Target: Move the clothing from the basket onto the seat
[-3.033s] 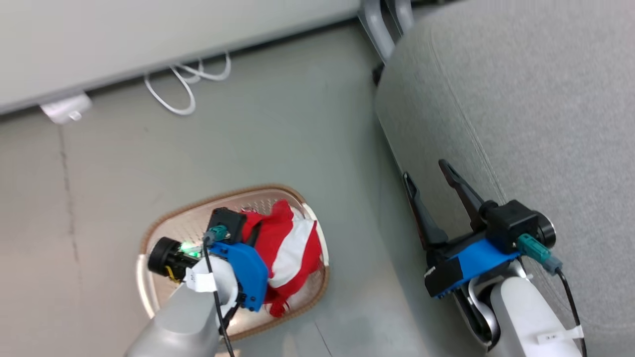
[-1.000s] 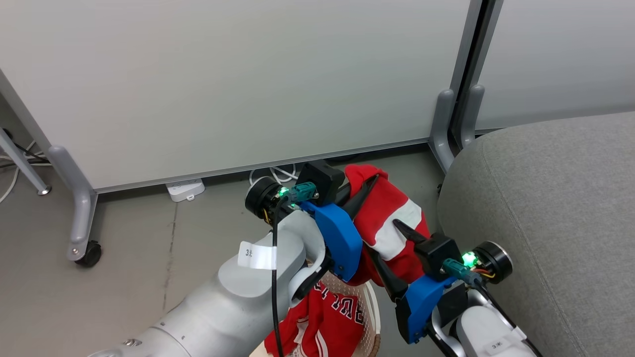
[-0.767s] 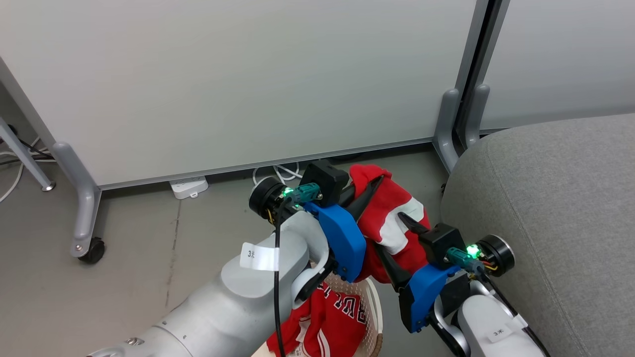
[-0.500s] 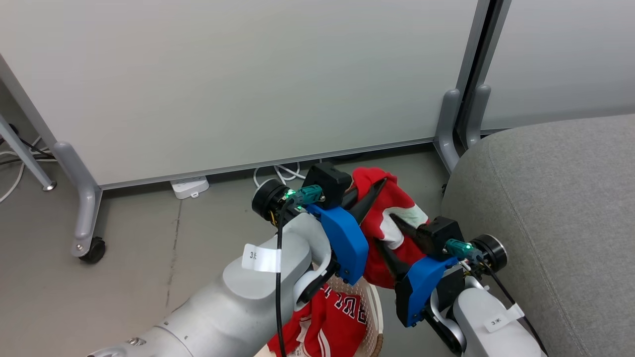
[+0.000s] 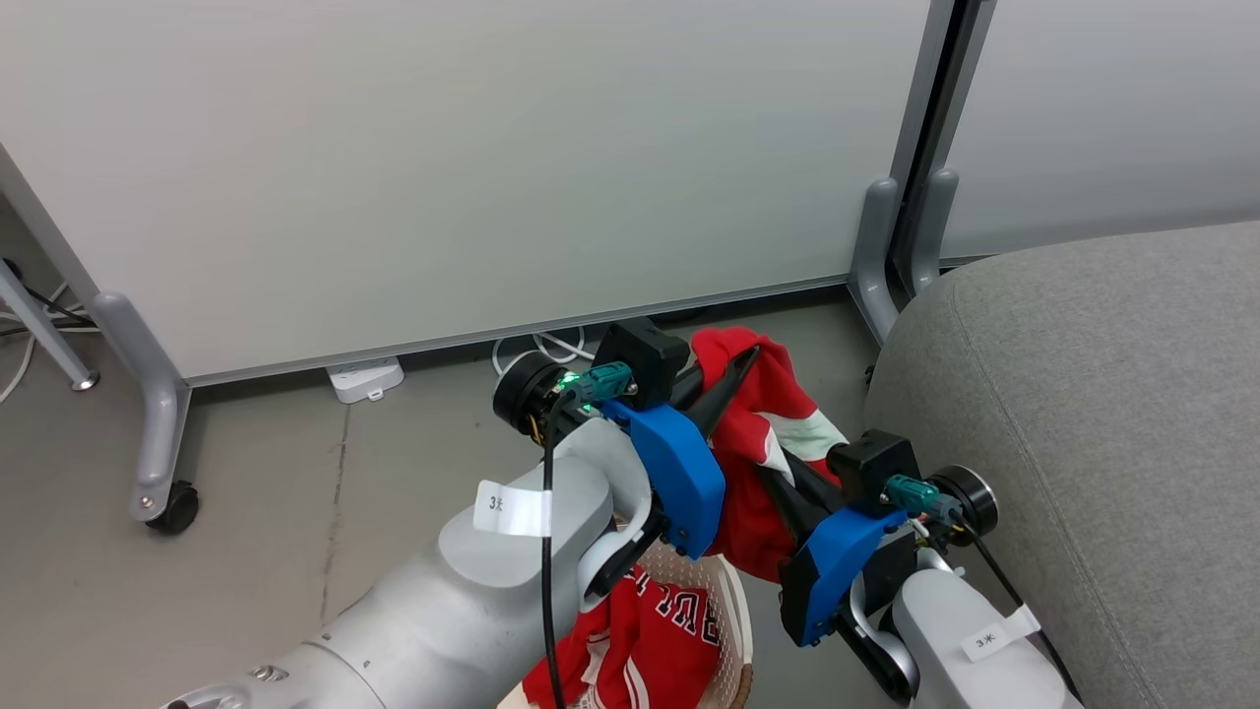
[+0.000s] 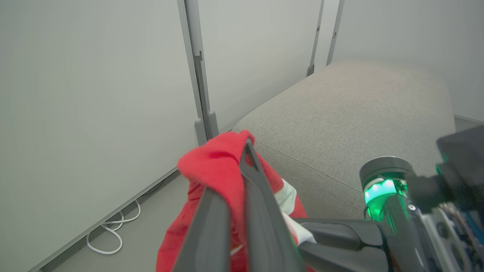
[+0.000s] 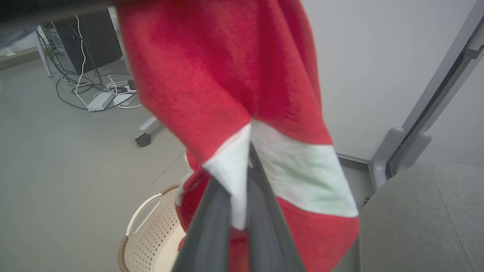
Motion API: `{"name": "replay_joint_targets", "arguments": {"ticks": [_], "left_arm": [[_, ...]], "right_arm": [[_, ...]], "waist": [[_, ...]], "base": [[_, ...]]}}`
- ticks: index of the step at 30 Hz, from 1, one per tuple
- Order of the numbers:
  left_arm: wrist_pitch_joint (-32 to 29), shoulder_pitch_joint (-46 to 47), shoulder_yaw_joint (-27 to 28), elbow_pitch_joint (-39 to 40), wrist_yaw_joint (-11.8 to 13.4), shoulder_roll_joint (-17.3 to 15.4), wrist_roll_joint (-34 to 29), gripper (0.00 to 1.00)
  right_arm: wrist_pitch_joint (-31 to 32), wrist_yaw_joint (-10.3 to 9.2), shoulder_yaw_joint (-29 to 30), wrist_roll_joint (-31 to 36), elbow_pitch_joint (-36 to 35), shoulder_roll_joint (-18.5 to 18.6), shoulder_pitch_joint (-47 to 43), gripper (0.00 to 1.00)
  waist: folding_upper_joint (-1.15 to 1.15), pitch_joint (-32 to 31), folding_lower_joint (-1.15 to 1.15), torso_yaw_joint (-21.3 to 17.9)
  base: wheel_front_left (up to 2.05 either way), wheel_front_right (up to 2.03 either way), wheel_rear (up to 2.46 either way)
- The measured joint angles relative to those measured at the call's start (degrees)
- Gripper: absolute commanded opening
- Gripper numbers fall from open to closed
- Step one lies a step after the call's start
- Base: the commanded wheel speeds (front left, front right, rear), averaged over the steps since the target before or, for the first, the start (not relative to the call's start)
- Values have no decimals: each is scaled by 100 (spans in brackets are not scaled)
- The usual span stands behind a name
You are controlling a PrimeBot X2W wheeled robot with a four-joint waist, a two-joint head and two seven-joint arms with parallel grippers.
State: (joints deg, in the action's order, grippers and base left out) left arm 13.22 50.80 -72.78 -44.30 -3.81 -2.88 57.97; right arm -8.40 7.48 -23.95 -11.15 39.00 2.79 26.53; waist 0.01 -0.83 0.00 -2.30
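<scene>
The red piece with white trim hangs in the air between my two grippers, above the basket. My left gripper is shut on its upper red fold. My right gripper is shut on its white band, lower and to the right. The red jersey with black lettering lies in the cream basket below my left forearm. The grey seat stands directly right of the held garment, and its top is bare.
A pale partition wall with grey posts stands behind. A white power strip and cables lie at its foot. A castor leg stands on the floor at left. More cables and a dark box sit farther off.
My right gripper has closed on the garment's white band; half a second ago its fingers stood apart around the cloth. Since three seconds ago my left gripper lifted the piece out of the basket.
</scene>
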Motion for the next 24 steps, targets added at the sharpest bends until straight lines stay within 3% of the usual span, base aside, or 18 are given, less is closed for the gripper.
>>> {"name": "replay_joint_targets", "arguments": {"ticks": [12,13,14,21,24], "left_arm": [[52,15,-29,-21,-2,-1,46,1],[59,18,-30,-21,-2,0,44,36],[82,25,-33,-18,-1,-1,29,100],[166,63,40,29,57,1,-134,100],[176,-46,398,171,123,-1,-390,100]], "right_arm": [[-202,0,-134,-94,104,0,38,0],[-213,1,-136,-94,111,0,42,0],[-227,1,-141,-94,114,0,47,0],[-300,0,-142,-59,118,0,67,0],[-327,0,-90,-32,121,0,70,0]], "waist": [[0,-11,0,-20],[0,-10,0,-22],[0,-10,0,-23],[0,-10,0,-29],[0,-4,0,-20]], "base": [[0,0,0],[0,0,0],[0,0,0],[0,0,0],[0,0,0]]}}
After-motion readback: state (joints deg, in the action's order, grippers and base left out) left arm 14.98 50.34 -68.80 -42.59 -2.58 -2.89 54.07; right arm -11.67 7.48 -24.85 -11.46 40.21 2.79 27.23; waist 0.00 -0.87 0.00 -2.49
